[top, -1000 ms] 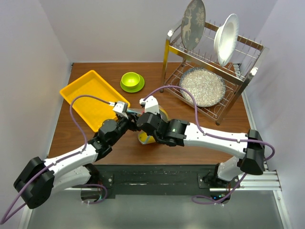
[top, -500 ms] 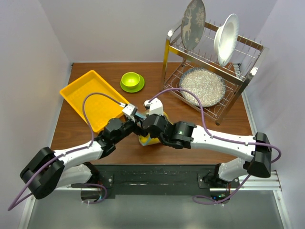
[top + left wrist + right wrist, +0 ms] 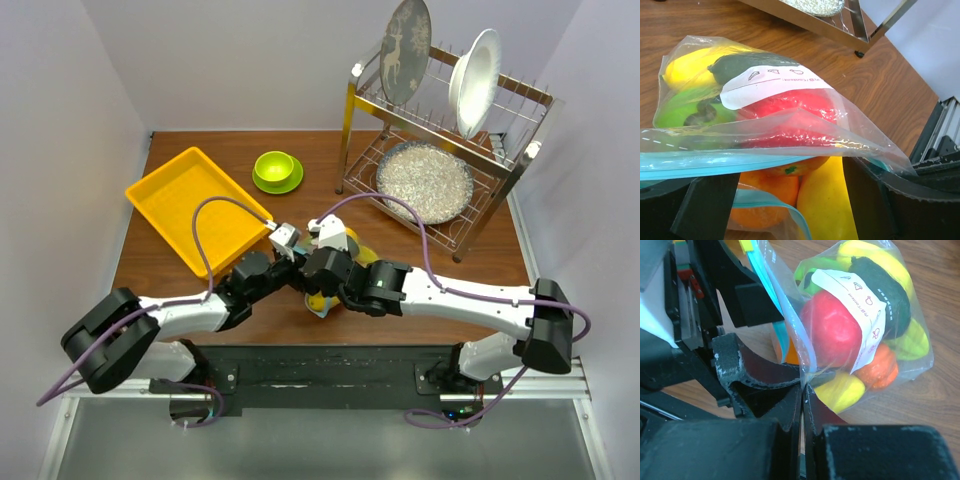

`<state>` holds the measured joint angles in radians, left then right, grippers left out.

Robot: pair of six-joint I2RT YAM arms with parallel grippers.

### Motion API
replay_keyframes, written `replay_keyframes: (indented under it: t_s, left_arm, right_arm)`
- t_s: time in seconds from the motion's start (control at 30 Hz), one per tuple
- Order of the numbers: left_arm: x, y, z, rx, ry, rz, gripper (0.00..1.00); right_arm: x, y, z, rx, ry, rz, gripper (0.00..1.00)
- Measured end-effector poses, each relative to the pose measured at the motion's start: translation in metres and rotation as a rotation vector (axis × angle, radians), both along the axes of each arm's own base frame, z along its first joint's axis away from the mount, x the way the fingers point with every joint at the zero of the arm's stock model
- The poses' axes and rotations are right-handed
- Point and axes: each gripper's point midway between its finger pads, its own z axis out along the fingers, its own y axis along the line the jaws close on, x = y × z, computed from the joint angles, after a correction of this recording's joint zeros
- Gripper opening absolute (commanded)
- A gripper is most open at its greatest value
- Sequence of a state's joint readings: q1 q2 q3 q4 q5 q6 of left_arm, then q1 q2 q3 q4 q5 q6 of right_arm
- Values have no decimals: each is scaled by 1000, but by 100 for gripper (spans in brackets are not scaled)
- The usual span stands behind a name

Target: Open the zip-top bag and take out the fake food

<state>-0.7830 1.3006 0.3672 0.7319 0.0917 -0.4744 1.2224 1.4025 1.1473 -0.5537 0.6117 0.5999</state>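
Note:
The zip-top bag (image 3: 790, 85) lies on the wooden table, clear plastic with a teal zip strip (image 3: 700, 165) and a white label. Its mouth gapes toward my left gripper (image 3: 790, 205). That gripper is open, with one dark finger (image 3: 705, 205) on each side of the mouth and nothing pinched. The fake food is inside: a red piece (image 3: 790, 102), an orange (image 3: 760, 200), a yellow fruit (image 3: 827, 200) and green pieces (image 3: 685, 107). My right gripper (image 3: 803, 385) is shut on the bag's (image 3: 860, 305) upper plastic lip beside the zip strip. In the top view both wrists cover most of the bag (image 3: 357, 248).
A yellow tray (image 3: 190, 205) lies at the back left. A lime-green bowl on its saucer (image 3: 276, 170) stands behind the grippers. A metal dish rack (image 3: 445, 150) with plates stands at the back right, and its foot (image 3: 858, 53) is just beyond the bag.
My left gripper has opened wider and slid right and nearer, up to the bag's mouth. The right gripper stays shut on the bag and has drawn it slightly right and nearer.

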Motion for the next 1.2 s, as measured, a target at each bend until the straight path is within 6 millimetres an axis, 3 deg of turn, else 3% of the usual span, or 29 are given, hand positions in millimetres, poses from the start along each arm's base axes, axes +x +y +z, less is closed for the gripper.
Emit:
replay_keyframes:
  t_s: [0.07, 0.17, 0.2, 0.3, 0.43, 0.57, 0.67, 0.8, 0.93, 1.03, 1.2]
  left_arm:
    - [1, -2, 1, -26, 12, 23, 76]
    - [3, -6, 1, -56, 22, 52, 73]
    - [4, -7, 1, -65, 27, 61, 72]
    - [6, -8, 0, -81, 36, 81, 71]
    - [9, -8, 3, -99, 38, 103, 71]
    - [10, -8, 5, -116, 40, 109, 71]
    - [9, -8, 3, -115, 43, 108, 72]
    - [9, -9, 2, -118, 43, 107, 73]
    - [9, -9, 2, -118, 42, 106, 76]
    - [9, -9, 2, -117, 43, 106, 80]
    - [7, -10, -1, -110, 46, 102, 86]
  right_arm:
    - [0, 0, 2, 7, -2, -1, 0]
    - [-1, -1, 5, 21, -3, -4, 37]
    - [-1, -1, 6, 26, -2, -6, 55]
    - [-1, -8, 8, 31, -10, -18, 65]
    - [11, -31, 18, 83, -5, -64, 66]
    - [54, -67, 33, 205, 11, -190, 68]
    - [83, -78, 32, 274, 37, -244, 69]
    - [110, -73, 13, 331, 108, -254, 69]
    - [122, -65, -14, 348, 194, -255, 64]
    - [121, -55, -26, 366, 243, -234, 52]
    - [109, -46, -27, 410, 257, -211, 31]
